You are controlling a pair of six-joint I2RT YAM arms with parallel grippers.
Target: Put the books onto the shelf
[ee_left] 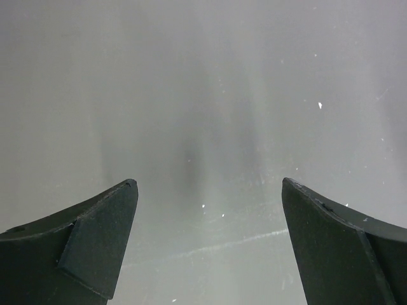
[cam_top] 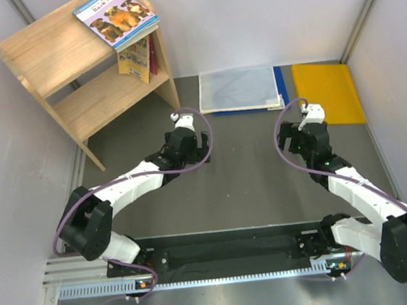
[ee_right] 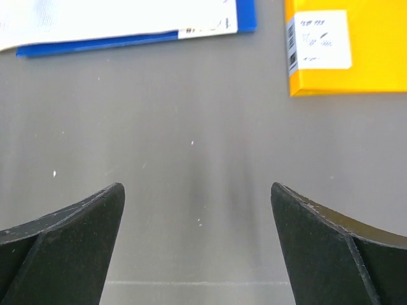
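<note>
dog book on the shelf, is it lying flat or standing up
Lying flat: the dog book rests cover-up on top of the shelf, its whole front cover facing the overhead camera.

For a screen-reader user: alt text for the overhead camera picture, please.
A wooden shelf at far left holds books, a light blue dog book lying on top. The left hand and right hand hang over the grey table, near a grey-white folder and yellow envelope.

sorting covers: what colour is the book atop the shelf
Light blue, three dogs on the book; top external view.
</note>
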